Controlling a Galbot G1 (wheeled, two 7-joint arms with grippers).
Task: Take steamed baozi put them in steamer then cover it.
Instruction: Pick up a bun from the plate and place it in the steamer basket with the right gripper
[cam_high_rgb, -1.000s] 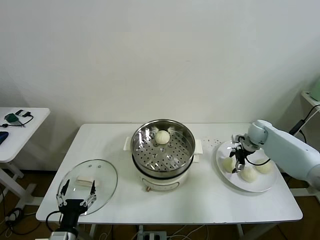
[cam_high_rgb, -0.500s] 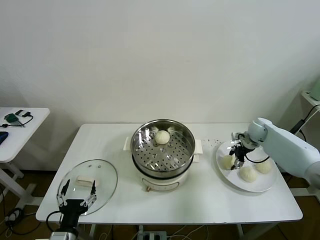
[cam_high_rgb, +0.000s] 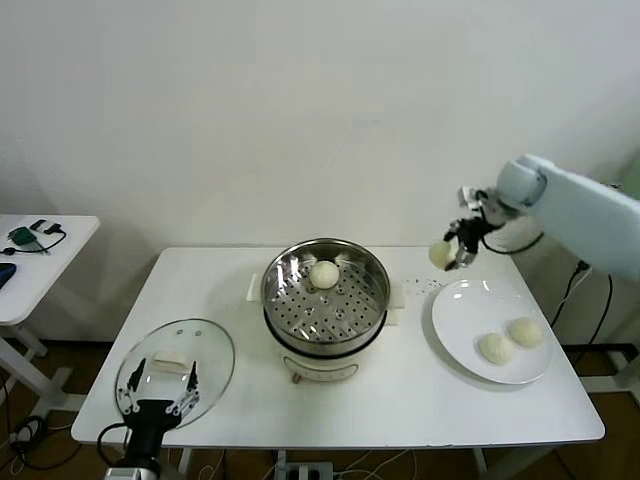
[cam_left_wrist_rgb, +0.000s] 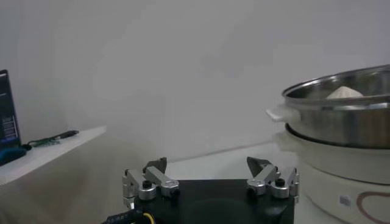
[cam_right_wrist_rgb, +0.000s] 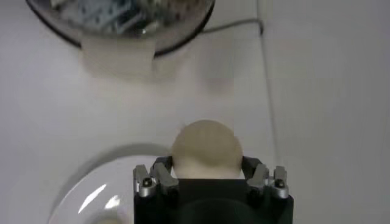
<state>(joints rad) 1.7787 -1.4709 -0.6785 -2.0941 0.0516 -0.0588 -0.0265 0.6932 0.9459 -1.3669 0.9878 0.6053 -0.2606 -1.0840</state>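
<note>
My right gripper (cam_high_rgb: 447, 254) grips a cream baozi (cam_high_rgb: 439, 254) and holds it in the air above the table, between the steamer (cam_high_rgb: 326, 297) and the white plate (cam_high_rgb: 460, 330). In the right wrist view the held baozi (cam_right_wrist_rgb: 206, 149) sits between the fingers. One baozi (cam_high_rgb: 324, 274) lies on the steamer's perforated tray at the back. Two baozi (cam_high_rgb: 495, 347) (cam_high_rgb: 526, 332) remain on the plate. The glass cover (cam_high_rgb: 176, 370) with its white handle lies flat at the table's front left. My left gripper (cam_high_rgb: 156, 393) is open, held well above the cover's front edge.
The steamer's rim and white side handle (cam_left_wrist_rgb: 283, 114) show in the left wrist view, with a baozi top (cam_left_wrist_rgb: 345, 92) above the rim. A small side table (cam_high_rgb: 35, 250) with dark items stands at the far left. The wall is close behind the table.
My right gripper has lifted one baozi off the plate and moved it up and toward the steamer. The plate now holds two. The left arm has barely moved.
</note>
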